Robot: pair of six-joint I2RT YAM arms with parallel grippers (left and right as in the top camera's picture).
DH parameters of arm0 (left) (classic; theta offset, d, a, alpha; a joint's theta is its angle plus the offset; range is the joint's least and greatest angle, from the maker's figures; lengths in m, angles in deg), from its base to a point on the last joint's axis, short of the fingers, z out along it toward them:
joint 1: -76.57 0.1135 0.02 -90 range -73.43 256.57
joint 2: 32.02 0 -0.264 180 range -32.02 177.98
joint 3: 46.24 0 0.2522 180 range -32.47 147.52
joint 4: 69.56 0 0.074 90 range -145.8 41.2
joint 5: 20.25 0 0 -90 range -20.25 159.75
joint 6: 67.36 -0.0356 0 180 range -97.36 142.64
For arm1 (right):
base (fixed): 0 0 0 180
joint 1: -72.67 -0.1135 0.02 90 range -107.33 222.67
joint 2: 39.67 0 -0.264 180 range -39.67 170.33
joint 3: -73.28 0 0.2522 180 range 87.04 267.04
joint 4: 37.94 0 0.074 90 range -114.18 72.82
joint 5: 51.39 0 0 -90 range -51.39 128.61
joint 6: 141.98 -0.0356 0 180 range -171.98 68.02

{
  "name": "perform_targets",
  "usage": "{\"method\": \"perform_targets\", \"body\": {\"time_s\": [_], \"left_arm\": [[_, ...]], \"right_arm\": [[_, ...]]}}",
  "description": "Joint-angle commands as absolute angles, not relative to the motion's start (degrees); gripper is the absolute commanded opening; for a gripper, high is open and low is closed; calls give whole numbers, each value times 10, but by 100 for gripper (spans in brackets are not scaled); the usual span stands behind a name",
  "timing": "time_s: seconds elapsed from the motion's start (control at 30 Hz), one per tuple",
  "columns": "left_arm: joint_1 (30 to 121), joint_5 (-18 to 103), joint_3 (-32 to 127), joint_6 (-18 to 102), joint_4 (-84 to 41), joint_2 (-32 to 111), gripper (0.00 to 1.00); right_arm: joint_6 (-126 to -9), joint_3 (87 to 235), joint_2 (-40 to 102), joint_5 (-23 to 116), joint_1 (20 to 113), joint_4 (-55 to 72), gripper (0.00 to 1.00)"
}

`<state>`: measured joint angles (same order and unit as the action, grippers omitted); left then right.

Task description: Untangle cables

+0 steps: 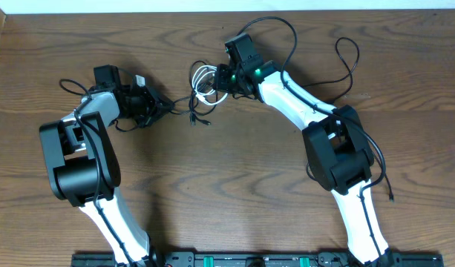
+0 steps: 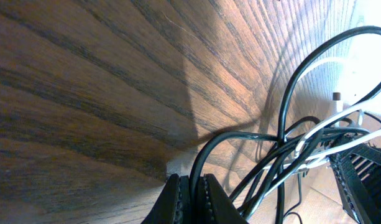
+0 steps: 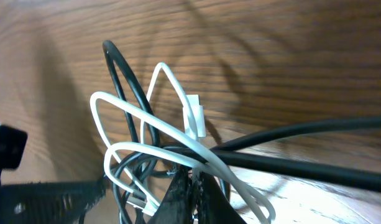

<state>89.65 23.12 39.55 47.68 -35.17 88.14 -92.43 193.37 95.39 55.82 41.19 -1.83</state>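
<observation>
Left jaws pinch black cable (image 2: 199,155), right jaws grip cables (image 3: 154,125), seen only wrist-side

black and white cables (image 1: 203,80), tangled, on table (image 1: 234,193)

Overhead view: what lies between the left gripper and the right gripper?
Overhead shows thin black cables with small plugs running from the left gripper, and a looped white cable beside the right gripper.
</observation>
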Motion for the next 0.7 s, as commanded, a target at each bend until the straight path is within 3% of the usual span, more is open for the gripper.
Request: {"method": "perform_targets", "body": {"time_s": [0.0, 0.37, 0.67], "left_arm": [[898, 228, 398, 469, -350, 892, 8], [898, 228, 398, 469, -351, 892, 8], [898, 228, 398, 469, -351, 892, 8]], "right_arm": [[-855, 1931, 957, 639, 418, -29, 1], [-813, 1931, 953, 971, 483, -144, 1], [-768, 1931, 885, 1034, 503, -147, 1]]}}
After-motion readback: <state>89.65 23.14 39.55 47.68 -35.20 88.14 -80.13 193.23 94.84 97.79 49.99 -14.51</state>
